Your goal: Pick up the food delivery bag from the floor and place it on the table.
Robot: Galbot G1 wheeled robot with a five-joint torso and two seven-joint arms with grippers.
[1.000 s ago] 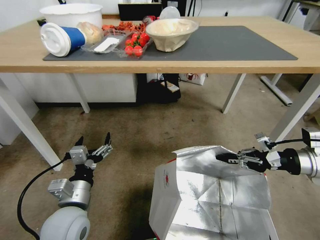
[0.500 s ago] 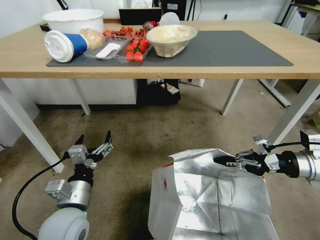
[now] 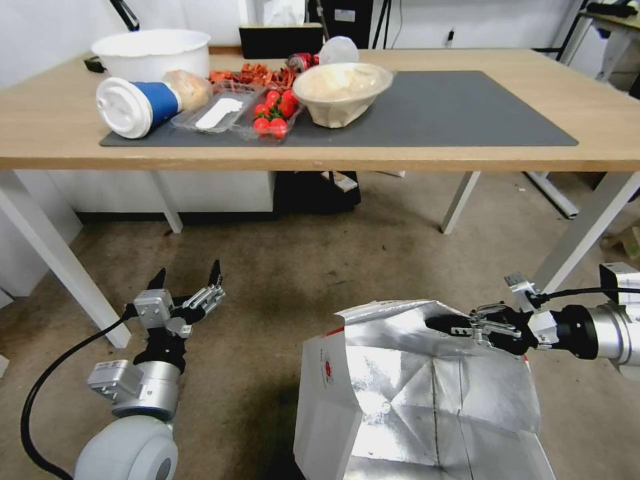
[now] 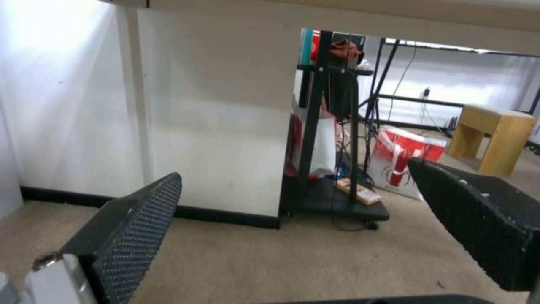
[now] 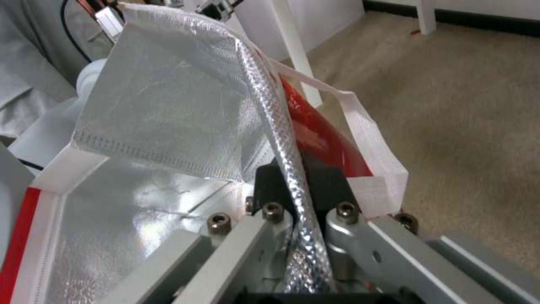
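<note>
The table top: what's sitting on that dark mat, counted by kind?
Cups lying on their side: 1
Beige bowls: 1
Clear trays: 2, one holding red tomatoes
Bread buns: 1
Piles of red food: 1
Total: 6
A white tub stands behind the mat on the table.

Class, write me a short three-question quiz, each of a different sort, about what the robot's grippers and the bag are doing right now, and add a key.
1. True or false: the right gripper is shut on the rim of the bag.
2. The left gripper is: A) holding a handle, B) open above the floor, C) resting on the table.
3. Fill in: the bag's lining is shiny ____.

Key: 1 true; 2 B; 3 silver.
</note>
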